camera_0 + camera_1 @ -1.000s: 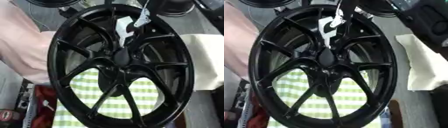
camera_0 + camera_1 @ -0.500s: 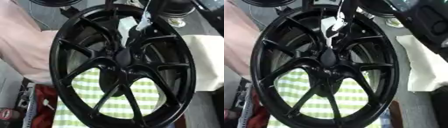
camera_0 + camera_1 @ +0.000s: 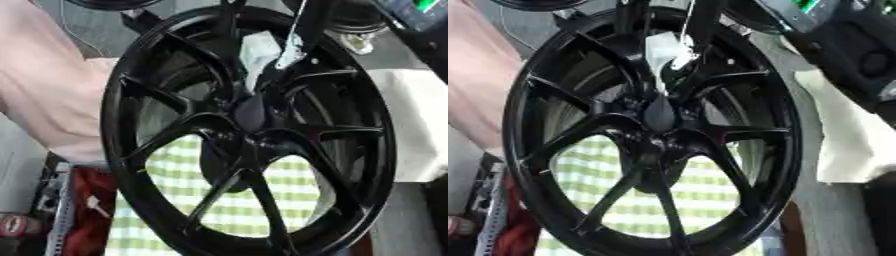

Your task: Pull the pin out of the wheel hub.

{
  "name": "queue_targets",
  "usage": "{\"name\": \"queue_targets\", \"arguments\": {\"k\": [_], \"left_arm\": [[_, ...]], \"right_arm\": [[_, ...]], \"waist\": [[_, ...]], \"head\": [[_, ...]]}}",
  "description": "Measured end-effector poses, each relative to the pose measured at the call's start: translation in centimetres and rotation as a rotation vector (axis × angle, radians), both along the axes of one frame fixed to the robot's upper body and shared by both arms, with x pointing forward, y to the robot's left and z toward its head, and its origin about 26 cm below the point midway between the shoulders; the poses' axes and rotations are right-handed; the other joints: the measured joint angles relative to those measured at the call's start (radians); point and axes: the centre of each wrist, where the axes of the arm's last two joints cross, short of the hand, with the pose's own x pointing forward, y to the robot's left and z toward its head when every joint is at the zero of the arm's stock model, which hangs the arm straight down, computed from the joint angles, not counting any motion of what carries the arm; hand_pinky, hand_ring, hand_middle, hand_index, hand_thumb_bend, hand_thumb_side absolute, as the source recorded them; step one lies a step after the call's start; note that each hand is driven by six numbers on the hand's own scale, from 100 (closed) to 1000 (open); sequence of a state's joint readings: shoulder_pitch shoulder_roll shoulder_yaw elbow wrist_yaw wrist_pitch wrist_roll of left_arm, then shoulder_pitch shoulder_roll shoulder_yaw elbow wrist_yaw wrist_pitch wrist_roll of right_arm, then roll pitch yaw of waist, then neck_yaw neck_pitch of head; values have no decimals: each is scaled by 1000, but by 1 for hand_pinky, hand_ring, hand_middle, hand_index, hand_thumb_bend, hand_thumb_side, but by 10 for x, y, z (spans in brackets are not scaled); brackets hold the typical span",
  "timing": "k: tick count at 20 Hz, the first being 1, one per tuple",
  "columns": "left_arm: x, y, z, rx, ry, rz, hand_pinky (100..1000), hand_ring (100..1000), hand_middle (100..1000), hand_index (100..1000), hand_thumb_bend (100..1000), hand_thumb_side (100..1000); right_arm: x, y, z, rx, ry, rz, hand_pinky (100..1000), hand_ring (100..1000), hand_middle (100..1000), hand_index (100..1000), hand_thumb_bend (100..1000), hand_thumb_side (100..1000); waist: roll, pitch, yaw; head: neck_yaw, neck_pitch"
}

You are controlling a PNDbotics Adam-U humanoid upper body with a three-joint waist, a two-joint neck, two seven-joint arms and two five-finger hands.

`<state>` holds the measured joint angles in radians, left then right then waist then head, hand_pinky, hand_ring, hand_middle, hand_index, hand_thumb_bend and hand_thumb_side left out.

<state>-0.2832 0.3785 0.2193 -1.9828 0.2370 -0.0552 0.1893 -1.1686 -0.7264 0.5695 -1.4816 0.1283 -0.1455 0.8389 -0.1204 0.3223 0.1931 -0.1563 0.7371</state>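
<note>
1. Nearest to me, low in both views, a green-and-white checked cloth (image 3: 254, 200) shows through the gaps between the lower spokes.
2. Next, the black wheel (image 3: 140, 195) lies flat and fills nearly all I can see. It looks heavy, rigid and glossy, so I judge it will not shift easily, though a hard tug could rock it.
3. At the middle of the wheel sits the hub (image 3: 249, 112), a dark rounded boss where the spokes meet.
4. Just above the hub, a dark arm comes down from the top, and I take its end for my right hand (image 3: 282, 75), right against the hub. I cannot tell whether its fingers are apart or closed on anything.
5. The pin should be at the hub under that hand, but I cannot make it out. I judge it small, stiff and slippery, best pinched by its exposed head and drawn straight along its axis.
6. A white tag (image 3: 261, 52) hangs beside the arm.
7. My left hand is out of view.
8. Farther back, a white cloth (image 3: 846, 145) lies to the right.
</note>
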Motion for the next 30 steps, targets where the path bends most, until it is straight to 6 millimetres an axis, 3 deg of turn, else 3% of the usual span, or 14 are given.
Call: {"name": "queue_targets", "arguments": {"k": [11,19,22,30], "left_arm": [[0,0,0,0,0,0,839,653,634,802,105,795],[0,0,0,0,0,0,839,649,634,802,105,794],[0,0,0,0,0,0,839,649,634,802,105,794],[0,0,0,0,-1,0,840,648,634,802,106,793]], "right_arm": [[4,-4,-8,-14,21,-27,838,812,663,748,549,178],[5,-5,-9,11,24,-60,819,784,605,701,454,140],[5,-5,-9,14,26,-67,817,780,600,696,464,100],[7,-7,-13,-20,21,-85,816,781,616,709,471,100]], "waist": [[1,2,1],[2,2,1],[2,2,1],[2,2,3]], "head": [[4,0],[5,0],[5,0],[5,0]]}}
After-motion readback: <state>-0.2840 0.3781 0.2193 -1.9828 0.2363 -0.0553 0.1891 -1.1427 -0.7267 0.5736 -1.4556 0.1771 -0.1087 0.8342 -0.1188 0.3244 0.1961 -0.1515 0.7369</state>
